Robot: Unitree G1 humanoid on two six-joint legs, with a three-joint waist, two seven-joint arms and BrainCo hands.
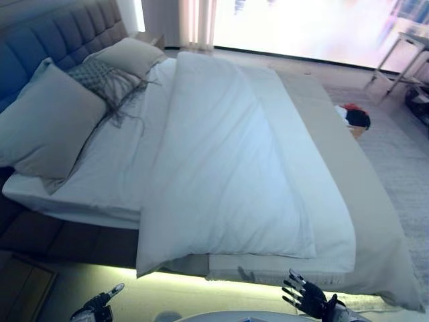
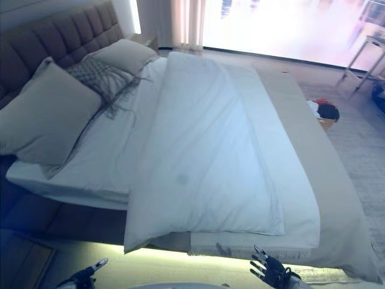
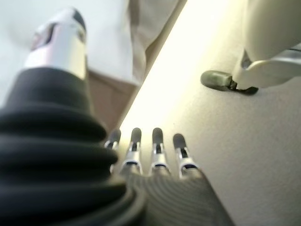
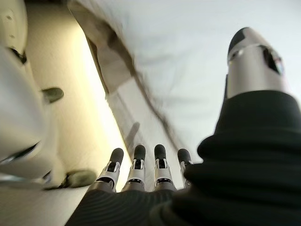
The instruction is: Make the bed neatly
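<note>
A white duvet [image 1: 221, 161] lies folded lengthwise down the middle of the bed, over a white sheet [image 1: 107, 168] and a beige cover [image 1: 375, 221] along the foot side. Two beige pillows [image 1: 50, 121] [image 1: 131, 55] and a grey fringed cushion [image 1: 104, 80] lean by the grey tufted headboard [image 1: 60, 30]. My left hand [image 1: 97, 307] is low at the bed's near side, fingers straight, holding nothing. My right hand [image 1: 307, 296] is open with spread fingers, just below the duvet's near hanging edge, touching nothing.
A lit strip runs under the bed frame [image 1: 174, 276]. A wooden bedside table [image 1: 23, 285] stands at lower left. A box with dark and red items [image 1: 356, 119] sits on the rug beyond the bed. A metal-legged table [image 1: 402, 57] stands at far right.
</note>
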